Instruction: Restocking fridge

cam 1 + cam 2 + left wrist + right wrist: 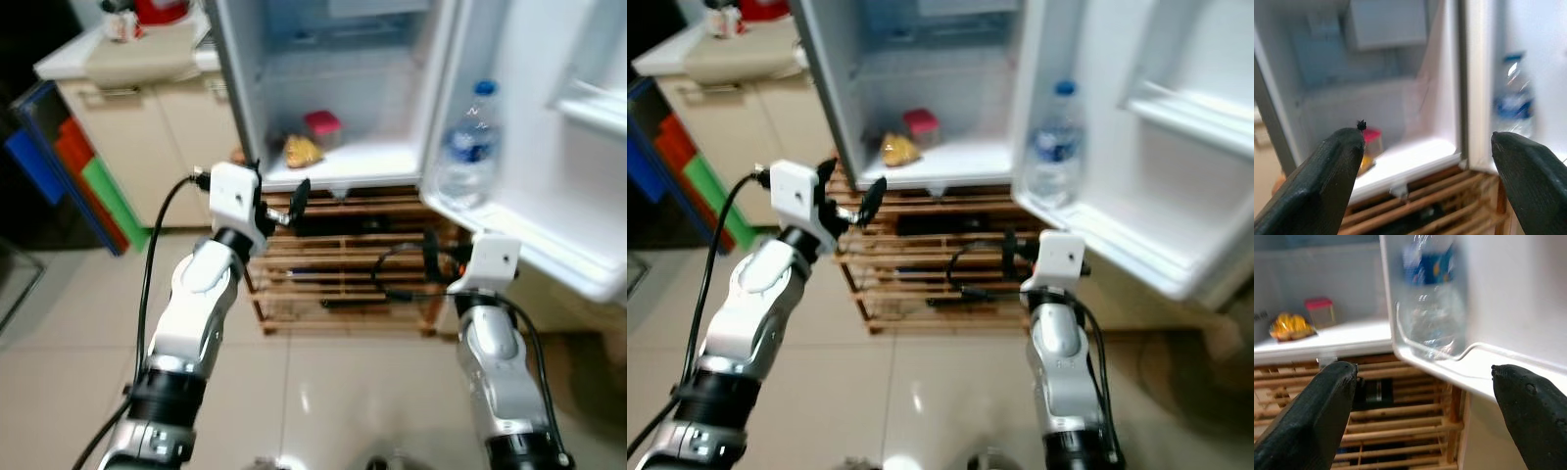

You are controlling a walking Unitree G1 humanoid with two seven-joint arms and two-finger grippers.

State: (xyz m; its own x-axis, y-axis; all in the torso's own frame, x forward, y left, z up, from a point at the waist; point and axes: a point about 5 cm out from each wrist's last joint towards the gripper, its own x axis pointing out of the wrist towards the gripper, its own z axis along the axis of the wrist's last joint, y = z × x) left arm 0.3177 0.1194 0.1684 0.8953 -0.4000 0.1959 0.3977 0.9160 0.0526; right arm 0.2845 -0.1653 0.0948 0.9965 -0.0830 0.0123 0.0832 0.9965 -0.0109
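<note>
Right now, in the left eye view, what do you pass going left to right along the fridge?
Yellow food packet → red-lidded container → water bottle in the open door's shelf.

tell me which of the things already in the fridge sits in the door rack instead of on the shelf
The water bottle with the blue cap and label: it stands upright in the open door's lower rack. The red-lidded container and the yellow packet both sit on the white shelf inside.

Fridge (343, 147) open; water bottle (468, 147) upright in door shelf; yellow pack (301, 151) & red-lid box (323, 127) inside.
</note>
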